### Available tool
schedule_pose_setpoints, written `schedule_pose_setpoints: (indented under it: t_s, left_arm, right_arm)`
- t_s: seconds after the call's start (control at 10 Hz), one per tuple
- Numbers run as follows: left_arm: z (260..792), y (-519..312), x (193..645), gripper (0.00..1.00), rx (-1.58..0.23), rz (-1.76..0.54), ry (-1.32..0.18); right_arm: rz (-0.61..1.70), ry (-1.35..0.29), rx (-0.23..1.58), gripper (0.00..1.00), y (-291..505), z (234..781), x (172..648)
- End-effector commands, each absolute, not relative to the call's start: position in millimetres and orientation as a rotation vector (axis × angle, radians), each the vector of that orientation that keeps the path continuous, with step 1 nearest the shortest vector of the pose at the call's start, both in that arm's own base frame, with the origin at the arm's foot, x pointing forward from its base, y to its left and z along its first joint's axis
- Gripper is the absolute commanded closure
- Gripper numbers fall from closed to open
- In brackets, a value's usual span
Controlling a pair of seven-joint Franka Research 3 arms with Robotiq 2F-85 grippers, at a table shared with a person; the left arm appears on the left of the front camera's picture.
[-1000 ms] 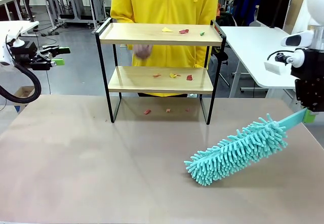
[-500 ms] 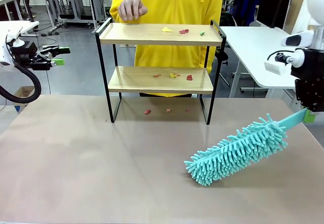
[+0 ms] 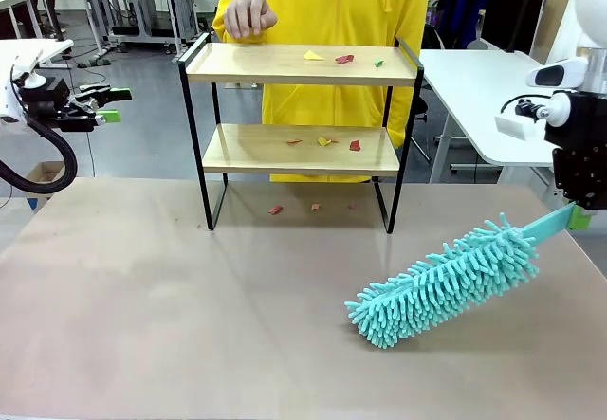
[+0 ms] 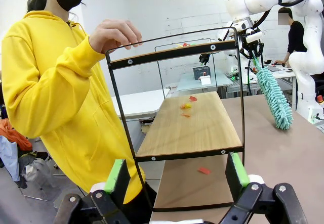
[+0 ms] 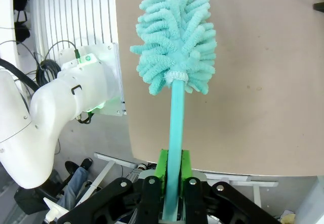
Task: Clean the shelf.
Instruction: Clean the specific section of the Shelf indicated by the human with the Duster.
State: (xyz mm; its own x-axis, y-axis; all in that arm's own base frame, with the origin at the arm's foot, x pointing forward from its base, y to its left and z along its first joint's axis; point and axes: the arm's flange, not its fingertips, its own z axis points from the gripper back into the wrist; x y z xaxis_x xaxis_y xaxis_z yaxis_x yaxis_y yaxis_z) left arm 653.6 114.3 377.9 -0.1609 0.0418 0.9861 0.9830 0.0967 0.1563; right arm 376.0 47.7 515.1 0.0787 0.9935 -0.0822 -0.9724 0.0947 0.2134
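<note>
The shelf [image 3: 302, 64] stands at the far middle of the table, two wooden boards in a black frame, also seen end-on as shelf [image 4: 197, 128]. Small red, yellow and green scraps lie on the top board [image 3: 342, 59], the lower board [image 3: 325, 141] and the table beneath [image 3: 276, 210]. My right gripper [image 3: 577, 216] is shut on the handle of a teal fluffy duster [image 3: 441, 280], whose head rests low over the table at the right. The handle sits between the green pads [image 5: 173, 171]. My left gripper [image 3: 107, 104] hovers open off the table's left edge, its fingers [image 4: 117, 176] wide apart.
A person in a yellow hoodie [image 3: 322, 8] stands behind the shelf, one hand [image 3: 248, 14] raised above the top board's left end. A white side table [image 3: 484, 98] stands at the back right. The near and left table surface is bare.
The person's hand rose from behind the gap between the boards to above the top board's left end. Both arms and the duster stayed still.
</note>
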Motion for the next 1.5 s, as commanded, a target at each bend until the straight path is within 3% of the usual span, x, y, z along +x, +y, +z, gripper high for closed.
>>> schedule_pose_setpoints:
  t_s: [0.0, 1.4]
  left_arm:
    - [380.2, 114.1, 652.6, 0.00, -1.095, -1.236, -1.406]
    - [380.2, 114.1, 652.6, 0.00, -1.095, -1.236, -1.406]
  right_arm:
    - [1.472, 0.240, 0.097, 0.87, 44.9, 517.3, 373.4]
    - [1.472, 0.240, 0.097, 0.87, 44.9, 517.3, 373.4]
